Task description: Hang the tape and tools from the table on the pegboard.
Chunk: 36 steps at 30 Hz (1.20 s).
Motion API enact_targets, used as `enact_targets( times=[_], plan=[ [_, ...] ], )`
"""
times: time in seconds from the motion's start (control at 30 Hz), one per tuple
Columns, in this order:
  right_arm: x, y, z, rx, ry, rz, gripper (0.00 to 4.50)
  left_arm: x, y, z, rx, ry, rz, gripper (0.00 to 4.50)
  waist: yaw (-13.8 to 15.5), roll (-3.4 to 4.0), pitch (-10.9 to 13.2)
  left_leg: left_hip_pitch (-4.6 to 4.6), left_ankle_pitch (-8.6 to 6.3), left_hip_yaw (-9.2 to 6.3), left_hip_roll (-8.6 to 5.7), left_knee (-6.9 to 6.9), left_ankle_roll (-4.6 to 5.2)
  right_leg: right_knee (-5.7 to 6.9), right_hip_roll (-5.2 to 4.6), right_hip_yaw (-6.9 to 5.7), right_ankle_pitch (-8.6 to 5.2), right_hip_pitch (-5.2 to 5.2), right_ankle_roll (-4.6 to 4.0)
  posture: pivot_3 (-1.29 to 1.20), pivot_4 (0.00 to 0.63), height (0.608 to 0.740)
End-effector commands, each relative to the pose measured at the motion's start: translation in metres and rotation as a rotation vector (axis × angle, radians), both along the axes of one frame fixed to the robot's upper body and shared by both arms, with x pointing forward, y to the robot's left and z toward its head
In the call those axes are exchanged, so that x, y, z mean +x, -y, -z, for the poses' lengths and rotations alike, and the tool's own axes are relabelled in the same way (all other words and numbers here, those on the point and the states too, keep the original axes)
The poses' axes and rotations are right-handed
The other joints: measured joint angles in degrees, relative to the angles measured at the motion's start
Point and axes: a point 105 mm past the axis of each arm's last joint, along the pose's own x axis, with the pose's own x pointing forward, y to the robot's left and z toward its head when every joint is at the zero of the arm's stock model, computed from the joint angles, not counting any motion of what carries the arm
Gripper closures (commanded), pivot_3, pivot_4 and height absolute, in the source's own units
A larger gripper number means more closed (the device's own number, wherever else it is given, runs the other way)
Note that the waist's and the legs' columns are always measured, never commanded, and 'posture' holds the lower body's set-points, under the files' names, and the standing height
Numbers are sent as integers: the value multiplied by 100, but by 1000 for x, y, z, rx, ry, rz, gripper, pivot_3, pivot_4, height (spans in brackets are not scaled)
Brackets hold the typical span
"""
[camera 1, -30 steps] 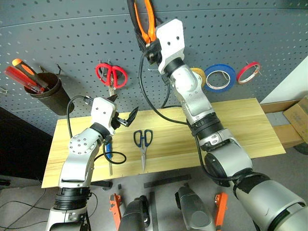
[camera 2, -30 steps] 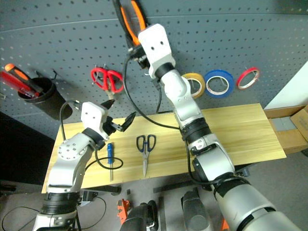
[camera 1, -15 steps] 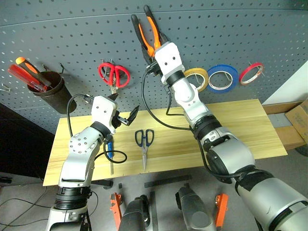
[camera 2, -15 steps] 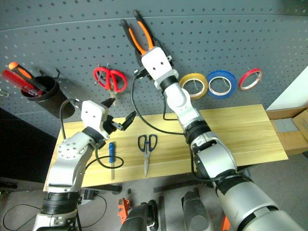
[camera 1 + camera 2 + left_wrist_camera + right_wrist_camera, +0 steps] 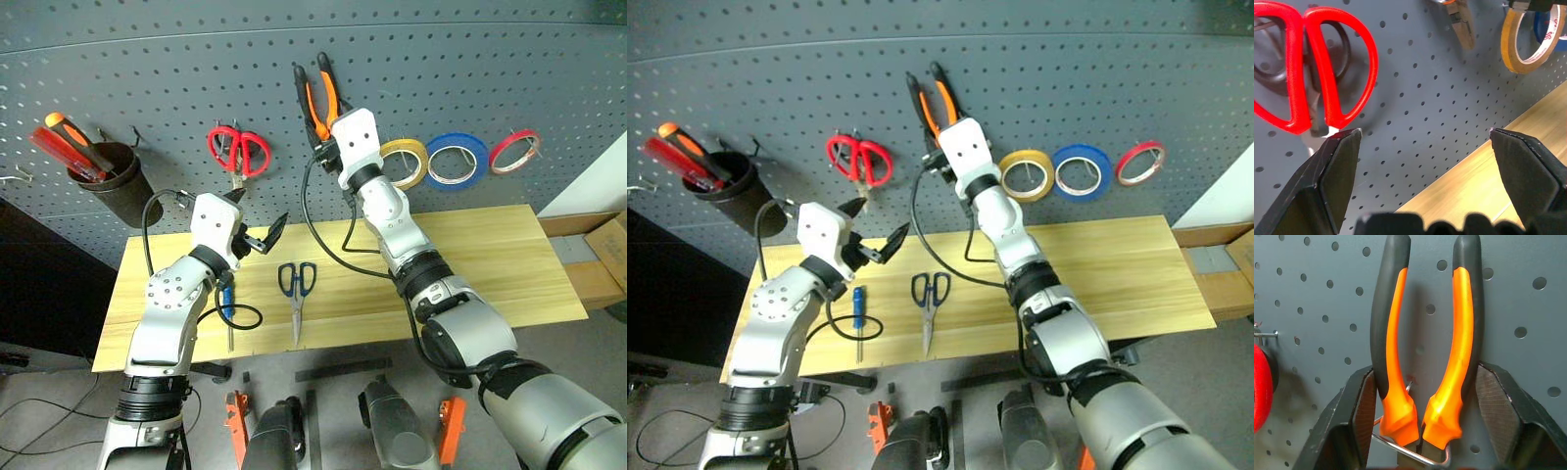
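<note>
Right gripper is up against the pegboard, its two black fingers flanking the orange-and-black pliers. Both fingers sit against the handles, which point upward; a metal hook shows between the handles near the pliers' head.

Left gripper hovers over the table's left part, fingers spread wide, holding nothing.

Blue-handled screwdriver lies near the table's front-left edge, a loop of black cable across it. Dark-handled scissors lie just right of it, blades toward the front edge.

On the pegboard: red tape ring at far right, blue roll and yellow roll beside it, red-handled scissors, and a dark cup with screwdrivers at far left.
</note>
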Motion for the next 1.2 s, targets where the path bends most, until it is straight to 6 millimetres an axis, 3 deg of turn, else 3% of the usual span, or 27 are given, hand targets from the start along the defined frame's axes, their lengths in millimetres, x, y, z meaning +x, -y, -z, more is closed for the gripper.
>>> enact_targets(
  times=[0.03,0.07,0.27,0.5,0.67,0.83,0.97,1.2],
  plan=[
    [0,8,8,10,-74,-6,410,-1,3,-9,7,40,10,0,13,0,0,0,0,0,0,0,0,0,0,1,1,0,-1,-197,259,740],
    [-1,8,11,-2,-94,-15,48,-1,3,-8,8,37,10,0,20,0,0,0,0,2,-1,0,1,0,0,2,2,0,-2,-200,259,740],
    [-21,19,23,-38,-194,-57,20,-3,11,-1,-9,-20,31,0,37,0,0,-1,0,2,3,-6,1,-2,0,2,2,-6,-2,-203,259,740],
    [-93,24,26,-77,-372,-430,20,-23,18,41,12,-303,1,0,46,1,1,-12,-1,0,10,-21,3,-22,1,1,2,-10,-2,-209,272,740],
    [-139,41,32,-124,-491,-612,20,-37,26,75,51,-478,-61,0,144,-1,2,-12,-2,-6,14,-17,4,-24,3,-1,2,-5,-2,-215,279,740],
    [-151,54,47,-160,-583,-608,20,-43,30,115,97,-613,-203,0,174,-9,6,-11,-2,-7,11,-10,5,-26,2,1,2,3,-3,-234,284,740],
    [-171,52,56,-216,-638,-687,20,-43,29,142,64,-743,-304,0,172,-20,13,-11,-2,-7,13,-11,5,-24,4,-1,2,2,-3,-252,288,740],
    [-182,52,63,-263,-669,-711,20,-31,48,161,-3,-856,-361,0,179,-54,31,-15,-2,-7,1,-7,5,-28,3,-4,2,5,-2,-276,289,740]
  ],
)
